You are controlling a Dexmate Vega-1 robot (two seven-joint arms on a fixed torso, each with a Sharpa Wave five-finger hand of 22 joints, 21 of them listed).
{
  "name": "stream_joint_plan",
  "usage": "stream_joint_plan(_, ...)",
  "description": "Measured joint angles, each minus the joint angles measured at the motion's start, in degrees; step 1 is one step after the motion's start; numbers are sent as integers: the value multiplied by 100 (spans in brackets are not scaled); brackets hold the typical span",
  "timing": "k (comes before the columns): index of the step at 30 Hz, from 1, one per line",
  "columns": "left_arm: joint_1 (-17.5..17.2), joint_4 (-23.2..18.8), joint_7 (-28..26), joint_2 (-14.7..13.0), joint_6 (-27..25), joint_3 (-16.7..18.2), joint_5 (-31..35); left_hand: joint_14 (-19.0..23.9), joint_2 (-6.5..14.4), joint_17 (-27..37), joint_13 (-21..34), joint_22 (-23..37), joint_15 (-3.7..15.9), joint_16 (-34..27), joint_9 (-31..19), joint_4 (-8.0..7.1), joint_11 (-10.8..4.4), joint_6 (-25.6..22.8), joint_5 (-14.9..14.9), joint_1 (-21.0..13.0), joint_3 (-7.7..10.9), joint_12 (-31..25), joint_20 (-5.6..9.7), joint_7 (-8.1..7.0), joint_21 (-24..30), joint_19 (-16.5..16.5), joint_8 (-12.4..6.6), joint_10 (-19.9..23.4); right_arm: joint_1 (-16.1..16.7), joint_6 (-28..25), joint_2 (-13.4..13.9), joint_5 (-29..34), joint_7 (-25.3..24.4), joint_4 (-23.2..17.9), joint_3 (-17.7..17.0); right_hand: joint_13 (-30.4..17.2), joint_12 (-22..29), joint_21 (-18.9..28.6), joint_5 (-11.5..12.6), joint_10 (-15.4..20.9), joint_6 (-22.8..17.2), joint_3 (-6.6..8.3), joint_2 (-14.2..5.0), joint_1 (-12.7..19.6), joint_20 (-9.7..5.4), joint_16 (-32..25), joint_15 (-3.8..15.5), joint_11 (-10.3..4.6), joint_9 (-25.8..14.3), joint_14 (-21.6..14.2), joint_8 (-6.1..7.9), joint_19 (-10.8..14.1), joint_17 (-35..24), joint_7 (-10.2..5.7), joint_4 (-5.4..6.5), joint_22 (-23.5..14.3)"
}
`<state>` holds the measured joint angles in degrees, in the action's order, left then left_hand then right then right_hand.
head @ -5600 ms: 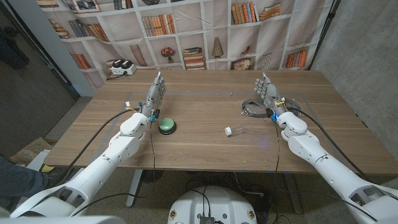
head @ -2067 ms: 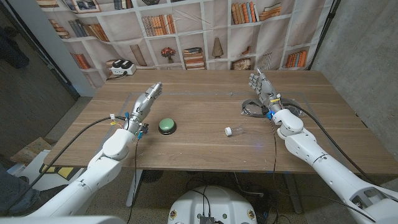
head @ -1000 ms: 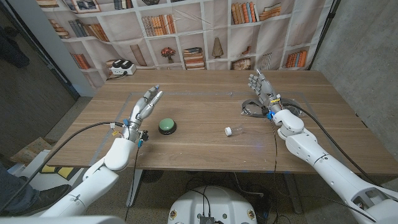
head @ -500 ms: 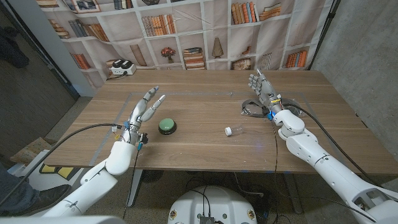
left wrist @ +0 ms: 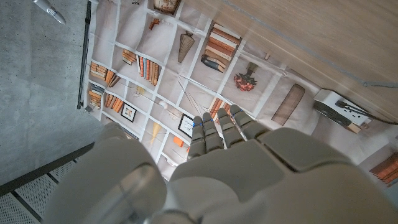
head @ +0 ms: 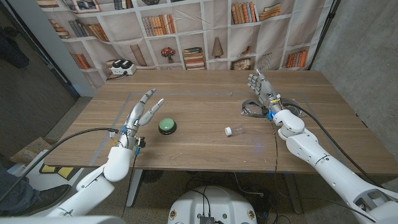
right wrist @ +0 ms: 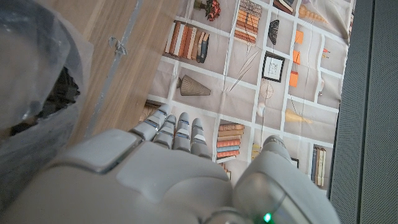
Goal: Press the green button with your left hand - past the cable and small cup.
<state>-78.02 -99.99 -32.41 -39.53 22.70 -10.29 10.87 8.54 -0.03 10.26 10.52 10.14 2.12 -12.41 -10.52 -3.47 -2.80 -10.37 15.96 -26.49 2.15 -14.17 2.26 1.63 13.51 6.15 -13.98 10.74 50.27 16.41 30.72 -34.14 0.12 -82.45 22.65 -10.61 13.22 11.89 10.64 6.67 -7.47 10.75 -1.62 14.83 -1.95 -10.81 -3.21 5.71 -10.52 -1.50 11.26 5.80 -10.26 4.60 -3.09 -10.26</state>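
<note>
The round green button on its black base sits left of the table's middle. My left hand hovers just left of it, fingers spread and stretched forward, holding nothing; its back also shows in the left wrist view. A small clear cup lies on its side right of centre. A coiled cable in a clear bag lies beyond it, right beside my right hand, which stands upright with fingers apart and empty. The right hand's back and the bag show in the right wrist view.
The wooden table has tape lines on its left part. A white device sits beyond the table's far left corner, in front of a bookshelf backdrop.
My left arm has drawn back toward the near edge and the hand has tilted, its fingers now spread toward the button. The right hand has hardly moved.
</note>
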Motion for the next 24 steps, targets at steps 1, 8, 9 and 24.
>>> stream_joint_plan(1,-75,-42,-16,-1,-6,34,19,8,0,0,0,0,-8,0,0,0,-1,-19,0,0,0,0,9,-19,0,9,0,1,2,-14,1,10,-21,-4,1,0,0,0,0,0,0,0,0,0,0,0,0,0,0,0,0,0,0,0,0,0)
stream_joint_plan(8,-250,-152,-241,-1,-112,114,274,90,14,0,0,0,14,0,0,0,-36,-113,0,-14,0,0,-22,-47,0,41,0,120,7,-43,7,26,-44,-46,13,0,0,0,0,0,0,0,0,0,0,0,1,0,0,1,0,0,0,0,0,0)
stream_joint_plan(9,-287,-177,-287,-1,-142,128,335,90,14,0,0,0,14,0,0,0,-49,-122,0,-14,0,0,-22,-38,0,40,0,134,8,-47,7,30,-46,-51,19,0,0,0,0,4,0,0,0,0,0,0,1,4,0,1,0,0,0,0,0,0)
stream_joint_plan(24,-611,-426,-771,52,-531,198,901,180,75,0,0,0,22,0,0,24,-58,-285,43,-75,-24,0,8,-81,-44,71,0,264,-77,-101,-18,53,-10,-33,80,0,0,0,0,31,0,0,0,0,0,0,5,31,0,5,0,0,0,0,0,0)
